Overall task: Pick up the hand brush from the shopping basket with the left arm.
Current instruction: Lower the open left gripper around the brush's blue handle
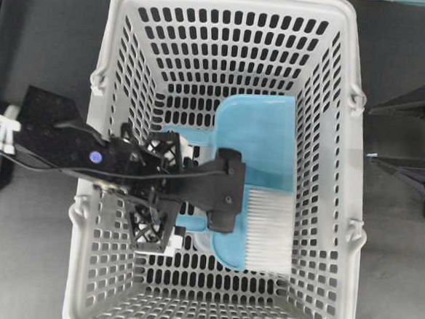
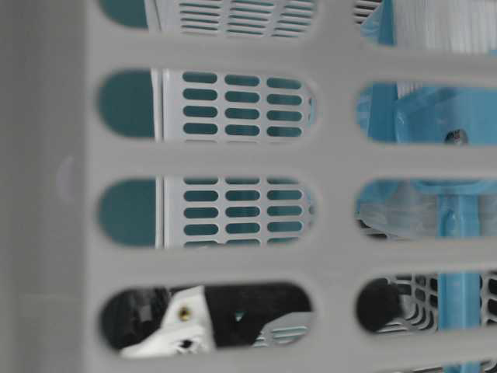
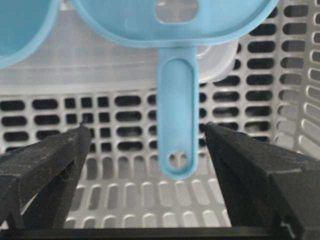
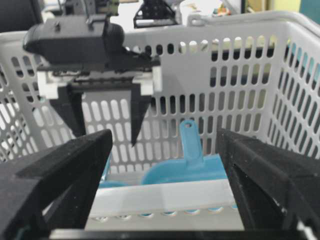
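Reaching in from the left of the overhead frame, the black left gripper (image 1: 172,195) hangs inside the large light grey slotted plastic shopping basket (image 1: 134,74) with its jaws spread wide. In the left wrist view the small light blue plastic hand brush (image 3: 176,100) lies dead ahead, its thin holed handle running down the frame between the two fingers (image 3: 50,160), neither touching it, so I'd judge a straight advance and close. The right gripper (image 4: 165,165) is also spread, parked outside the basket's right wall, clearly the farther one; no brand or writing is readable anywhere.
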Robot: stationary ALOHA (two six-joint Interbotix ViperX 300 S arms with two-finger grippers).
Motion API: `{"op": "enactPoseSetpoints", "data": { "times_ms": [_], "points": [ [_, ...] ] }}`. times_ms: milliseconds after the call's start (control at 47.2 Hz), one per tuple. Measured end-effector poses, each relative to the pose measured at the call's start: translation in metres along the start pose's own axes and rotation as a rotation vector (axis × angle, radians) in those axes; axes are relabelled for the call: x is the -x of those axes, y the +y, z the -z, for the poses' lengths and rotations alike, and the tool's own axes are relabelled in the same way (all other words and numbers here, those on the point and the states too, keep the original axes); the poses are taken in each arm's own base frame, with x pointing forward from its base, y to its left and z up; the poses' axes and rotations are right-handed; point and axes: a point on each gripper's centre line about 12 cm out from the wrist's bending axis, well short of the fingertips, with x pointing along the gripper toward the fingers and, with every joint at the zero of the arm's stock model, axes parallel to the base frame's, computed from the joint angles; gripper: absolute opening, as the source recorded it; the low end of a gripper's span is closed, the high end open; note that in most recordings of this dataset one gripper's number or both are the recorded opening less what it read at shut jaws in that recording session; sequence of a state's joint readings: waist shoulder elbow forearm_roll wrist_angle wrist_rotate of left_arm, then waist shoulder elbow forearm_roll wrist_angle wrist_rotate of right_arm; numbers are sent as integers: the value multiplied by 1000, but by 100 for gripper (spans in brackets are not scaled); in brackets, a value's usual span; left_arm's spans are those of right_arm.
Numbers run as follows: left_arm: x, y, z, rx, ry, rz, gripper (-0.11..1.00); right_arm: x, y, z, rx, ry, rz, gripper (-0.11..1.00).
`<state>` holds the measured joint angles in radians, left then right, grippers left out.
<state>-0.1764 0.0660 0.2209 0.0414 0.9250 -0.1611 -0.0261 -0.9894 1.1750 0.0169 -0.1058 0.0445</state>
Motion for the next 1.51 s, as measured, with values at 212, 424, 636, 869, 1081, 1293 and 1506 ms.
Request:
{"op": "enactPoseSetpoints", "data": {
  "times_ms": [212,424,636,869,1081,1293,1506],
  "points": [
    [-9,-6,0,8,15,3,90,0,0,1,0,2,0,80],
    [-26,-8,2,27,50,-2,90,0,0,0,-3,0,0,80],
    [-35,-11,7,20,64,-1,90,0,0,1,-2,2,0,80],
    [-53,-12,15,17,39,6,90,0,0,1,-3,2,0,80],
    [-60,-12,15,20,24,11,89,0,0,1,-5,2,0,80],
    [-64,-12,16,17,30,9,89,0,0,1,-6,2,0,80],
    [-65,-12,16,22,33,8,86,0,0,0,-6,0,0,80]
  ]
}}
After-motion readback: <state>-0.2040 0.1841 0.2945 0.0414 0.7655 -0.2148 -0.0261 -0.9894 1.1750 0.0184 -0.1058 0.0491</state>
